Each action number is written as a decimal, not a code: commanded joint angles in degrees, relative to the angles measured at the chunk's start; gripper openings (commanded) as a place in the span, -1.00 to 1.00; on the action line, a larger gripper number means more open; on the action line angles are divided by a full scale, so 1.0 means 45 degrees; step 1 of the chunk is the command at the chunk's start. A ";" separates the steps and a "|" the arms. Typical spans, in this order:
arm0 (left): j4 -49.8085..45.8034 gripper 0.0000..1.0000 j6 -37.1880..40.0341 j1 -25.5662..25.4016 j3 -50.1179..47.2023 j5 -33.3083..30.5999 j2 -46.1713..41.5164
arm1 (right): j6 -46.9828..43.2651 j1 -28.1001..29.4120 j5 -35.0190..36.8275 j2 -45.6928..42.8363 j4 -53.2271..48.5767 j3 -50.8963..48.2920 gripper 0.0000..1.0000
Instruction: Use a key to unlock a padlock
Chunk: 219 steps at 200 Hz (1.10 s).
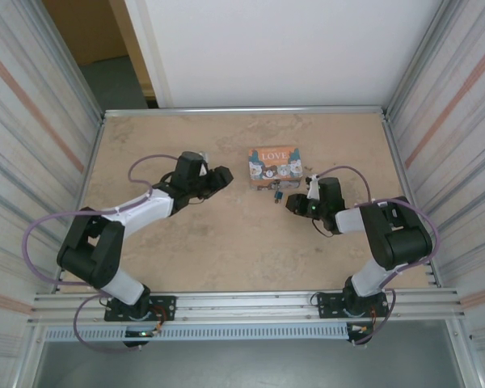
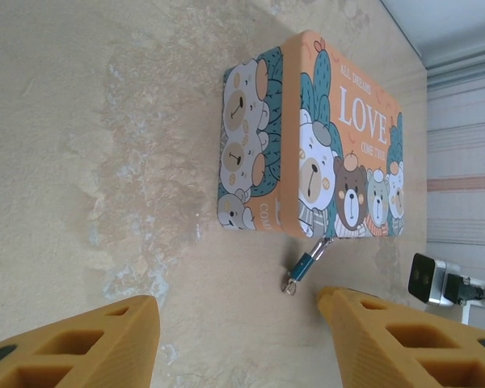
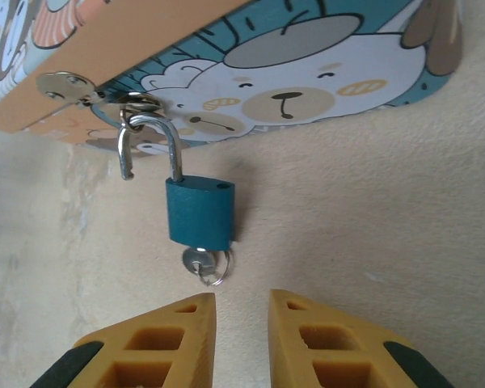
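Note:
The padlock (image 3: pixel 200 212), with a small teal body, hangs by its silvery shackle (image 3: pixel 175 141) from the hasp (image 3: pixel 65 83) of the orange LOVE box (image 3: pixel 307 73). One shackle end stands free, out of the body. The key (image 3: pixel 196 262) sits in the bottom of the body with its ring. My right gripper (image 3: pixel 241 301) is just below the key, open by a narrow gap with nothing between its fingers. From the left wrist, the padlock (image 2: pixel 305 265) lies ahead of my open left gripper (image 2: pixel 236 301). From above, the left gripper (image 1: pixel 224 178) is left of the box (image 1: pixel 273 166) and the right gripper (image 1: pixel 293 202) is beside the padlock (image 1: pixel 279 195).
The box stands on a beige table (image 1: pixel 226 242) fenced by corrugated walls (image 1: pixel 32 145) on both sides and a metal rail (image 1: pixel 242 303) at the near edge. Bare tabletop lies between the two arms.

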 commanded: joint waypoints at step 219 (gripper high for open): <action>-0.1949 0.35 0.3292 0.0394 0.4674 0.2033 0.3324 | 0.0084 -0.1499 -0.0535 -0.3206 -0.2585 0.0217 0.98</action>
